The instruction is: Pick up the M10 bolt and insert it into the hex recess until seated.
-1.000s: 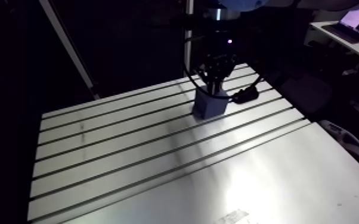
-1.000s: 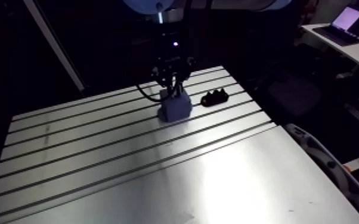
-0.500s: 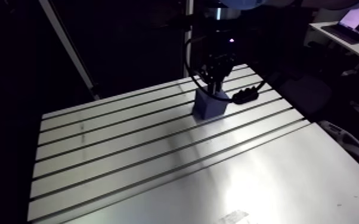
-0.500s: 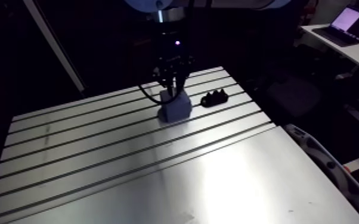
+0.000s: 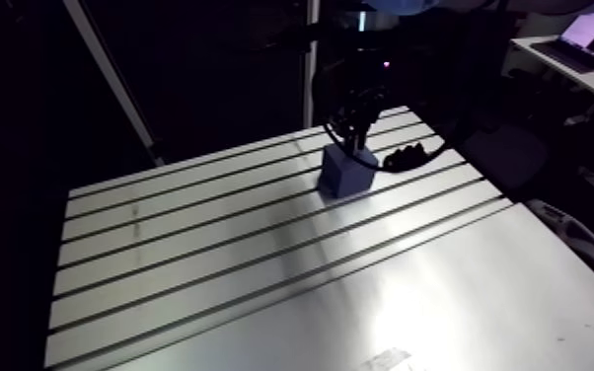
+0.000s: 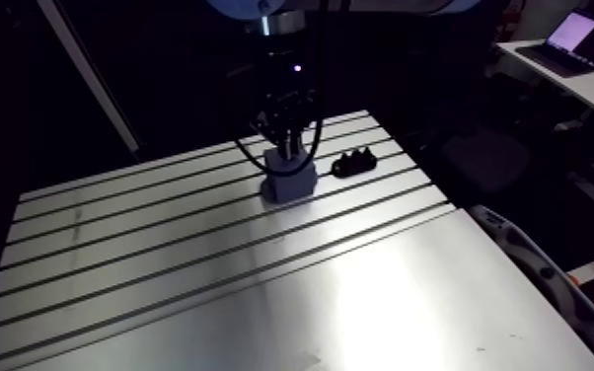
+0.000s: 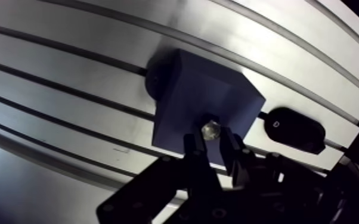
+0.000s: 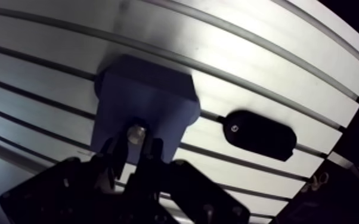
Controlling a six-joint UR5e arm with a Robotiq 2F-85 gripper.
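Wrist view: we are looking down past the pincer (image 7: 213,146) onto the blue block (image 7: 200,95), which is sitting on the slotted table (image 7: 68,65). The M10 bolt (image 7: 210,127) is showing as a small bright round face just ahead of the pincer's tip, over the block's near edge. The hex recess (image 7: 204,119) is appearing only as a dark rim around it. The pincer is clamping the bolt. A black oblong part (image 7: 292,130) is lying off to one side of the pincer, apart from the block.

Step, as we are judging it: seating the bolt.
- We are advising a straight push along the pincer's own axis, with no side load, since nothing visible is holding the block down.
- A slight twist if the hex flats are binding.
- Then a straight lift away.

The bolt's long axis is running upright, in line with the pincer and end-on to us. Which end is facing up we are not able to say.
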